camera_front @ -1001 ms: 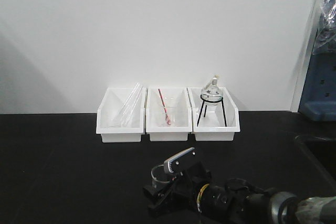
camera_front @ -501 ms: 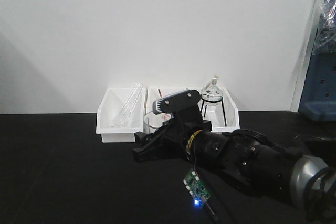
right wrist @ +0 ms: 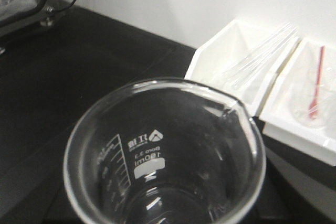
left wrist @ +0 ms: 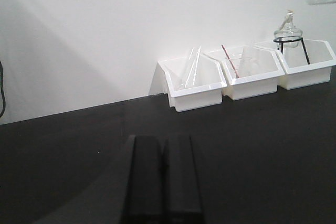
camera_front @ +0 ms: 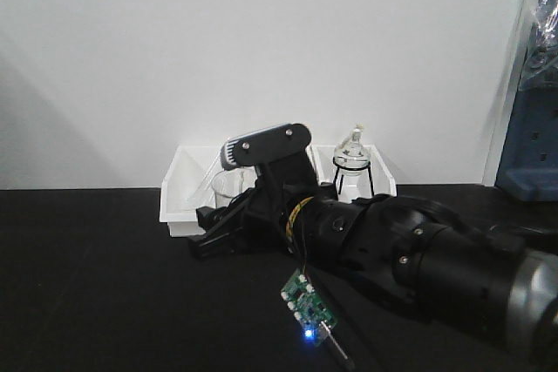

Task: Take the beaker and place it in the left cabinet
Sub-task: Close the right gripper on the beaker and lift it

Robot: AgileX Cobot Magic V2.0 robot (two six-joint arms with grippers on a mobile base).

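The right fingers [camera_front: 207, 234] are clenched on the lower part of the beaker [camera_front: 230, 186]. They hold it upright and clear of the black tabletop [camera_front: 87, 285], with its open rim showing above them. In the right wrist view I look straight down its mouth, with a printed scale and label on the glass wall and the spout at about 2 o'clock.

In the front view the beaker hangs in front of the row of white bins, at roughly 9 o'clock from the round flask [camera_front: 351, 159] on its black tripod. A small green circuit board [camera_front: 307, 307] with a blue light dangles under the right arm.

The left fingers [left wrist: 178, 182] are pressed together side by side with nothing between them, well above the tabletop. The bins lie at about 1 o'clock from them. The left bin [left wrist: 197, 98] holds clear glass tubes, the middle bin [left wrist: 252, 87] holds a clear vessel with a red rod [left wrist: 231, 62], and the right bin [left wrist: 304, 80] holds the flask.
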